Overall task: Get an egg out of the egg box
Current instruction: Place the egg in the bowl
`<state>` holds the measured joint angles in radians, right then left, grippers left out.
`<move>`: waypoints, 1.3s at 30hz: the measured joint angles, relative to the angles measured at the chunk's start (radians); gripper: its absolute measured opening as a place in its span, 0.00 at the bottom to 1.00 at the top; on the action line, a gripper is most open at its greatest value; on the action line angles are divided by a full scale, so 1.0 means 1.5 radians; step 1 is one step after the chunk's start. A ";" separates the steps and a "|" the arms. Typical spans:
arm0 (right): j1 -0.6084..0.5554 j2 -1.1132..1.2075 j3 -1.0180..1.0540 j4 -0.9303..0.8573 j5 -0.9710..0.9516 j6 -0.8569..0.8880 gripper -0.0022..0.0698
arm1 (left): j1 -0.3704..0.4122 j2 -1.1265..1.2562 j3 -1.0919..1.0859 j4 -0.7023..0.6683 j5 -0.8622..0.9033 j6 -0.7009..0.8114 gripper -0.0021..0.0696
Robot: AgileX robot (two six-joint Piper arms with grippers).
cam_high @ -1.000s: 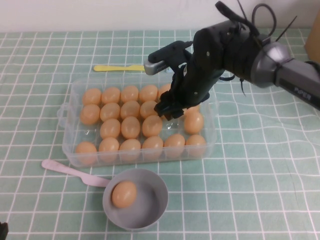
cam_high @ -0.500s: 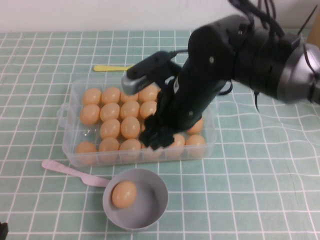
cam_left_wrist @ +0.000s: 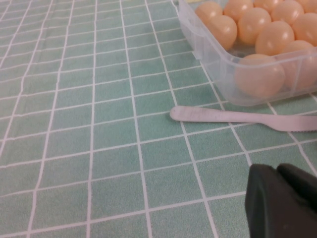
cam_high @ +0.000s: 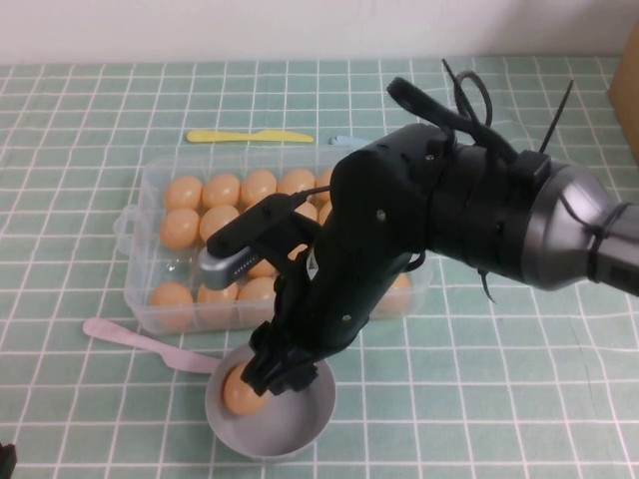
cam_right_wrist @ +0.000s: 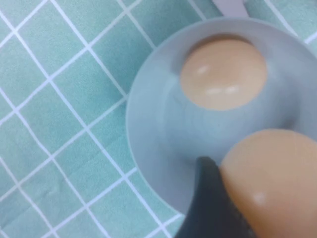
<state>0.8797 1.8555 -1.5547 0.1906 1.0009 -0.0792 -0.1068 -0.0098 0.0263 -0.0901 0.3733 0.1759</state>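
Note:
The clear plastic egg box (cam_high: 135, 225) holds several orange-tan eggs (cam_high: 183, 228); my right arm covers its right half. My right gripper (cam_high: 280, 374) hangs over the grey bowl (cam_high: 312, 414), in front of the box, and is shut on an egg (cam_right_wrist: 277, 183). One dark finger (cam_right_wrist: 210, 203) presses against that egg's side. The held egg is hidden in the high view. Another egg (cam_high: 240, 394) lies in the bowl (cam_right_wrist: 148, 109). My left gripper (cam_left_wrist: 282, 198) rests low over the cloth, left of the box, its fingers together and holding nothing.
A pink plastic knife (cam_high: 140, 339) lies between the box and the bowl's left side. A yellow knife (cam_high: 250, 136) lies behind the box. A brown box edge (cam_high: 629, 90) shows at the far right. Green checked cloth covers the table.
My right arm has swung from above the box's right side toward the front, and the gripper now sits over the grey bowl with an egg in it. The left arm has not moved.

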 joint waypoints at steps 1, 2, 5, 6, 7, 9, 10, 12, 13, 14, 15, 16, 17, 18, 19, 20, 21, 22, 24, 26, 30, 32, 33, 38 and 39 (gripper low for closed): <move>0.001 0.003 0.000 0.001 -0.002 0.000 0.55 | 0.000 0.000 0.000 0.000 0.000 0.000 0.02; 0.003 0.008 0.000 0.003 -0.003 0.000 0.55 | 0.000 0.000 0.000 0.000 0.000 0.000 0.02; 0.007 0.029 0.000 0.003 -0.003 0.000 0.55 | 0.000 0.000 0.000 0.000 0.000 0.000 0.02; 0.007 0.038 0.000 0.003 -0.004 0.000 0.55 | 0.000 0.000 0.000 0.000 0.000 0.000 0.02; 0.007 0.048 0.000 0.005 -0.005 0.000 0.55 | 0.000 0.000 0.000 0.000 0.000 0.000 0.02; 0.007 0.064 0.000 0.005 -0.007 0.000 0.55 | 0.000 0.000 0.000 0.000 0.000 0.000 0.02; 0.007 0.071 0.001 0.005 -0.008 0.000 0.55 | 0.000 0.000 0.000 0.000 0.000 0.000 0.02; 0.007 0.078 0.001 0.005 -0.010 0.000 0.55 | 0.000 0.000 0.000 0.000 0.000 0.000 0.02; 0.007 0.082 0.001 0.005 -0.010 0.000 0.55 | 0.000 0.000 0.000 0.000 0.000 0.000 0.02; 0.007 0.084 0.001 0.005 -0.013 0.000 0.55 | 0.000 0.000 0.000 0.000 0.000 0.000 0.02; 0.007 0.087 0.001 0.005 -0.014 0.000 0.55 | 0.000 0.000 0.000 0.000 0.000 0.000 0.02; 0.007 0.088 0.001 0.005 -0.018 0.000 0.55 | 0.000 0.000 0.000 0.000 0.000 0.000 0.02; 0.007 0.090 0.001 0.005 -0.020 0.000 0.55 | 0.000 0.000 0.000 0.000 0.000 0.000 0.02; 0.007 0.090 0.001 0.005 -0.023 0.000 0.55 | 0.000 0.000 0.000 0.000 0.000 0.000 0.02; 0.007 0.091 0.001 0.005 -0.025 0.000 0.55 | 0.000 0.000 0.000 0.000 0.000 0.000 0.02; 0.007 0.090 0.001 0.005 -0.026 0.000 0.55 | 0.000 0.000 0.000 0.000 0.000 0.000 0.02; 0.007 0.091 0.001 0.005 -0.026 0.000 0.56 | 0.000 0.000 0.000 0.000 0.000 0.000 0.02; 0.007 0.092 0.001 0.005 -0.027 0.000 0.57 | 0.000 0.000 0.000 0.000 0.000 0.000 0.02; 0.007 0.094 0.001 0.005 -0.027 0.000 0.59 | 0.000 0.000 0.000 0.000 0.000 0.000 0.02; 0.007 0.095 0.001 0.005 -0.027 0.000 0.60 | 0.000 0.000 0.000 0.000 0.000 0.000 0.02; 0.007 0.095 0.001 0.003 -0.027 0.000 0.61 | 0.000 0.000 0.000 0.000 0.000 0.000 0.02; 0.007 0.095 0.001 0.003 -0.027 0.000 0.64 | 0.000 0.000 0.000 0.000 0.000 0.000 0.02; 0.007 0.095 0.001 0.003 -0.027 0.000 0.66 | 0.000 0.000 0.000 0.000 0.000 0.000 0.02; 0.007 0.095 0.001 0.001 -0.027 0.000 0.75 | 0.000 0.000 0.000 0.000 0.000 0.000 0.02; 0.007 0.094 0.001 0.000 -0.027 0.000 0.75 | 0.000 0.000 0.000 0.000 0.000 0.000 0.02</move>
<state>0.8903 1.9965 -1.5533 0.1900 0.9600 -0.0792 -0.1068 -0.0098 0.0263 -0.0901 0.3733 0.1759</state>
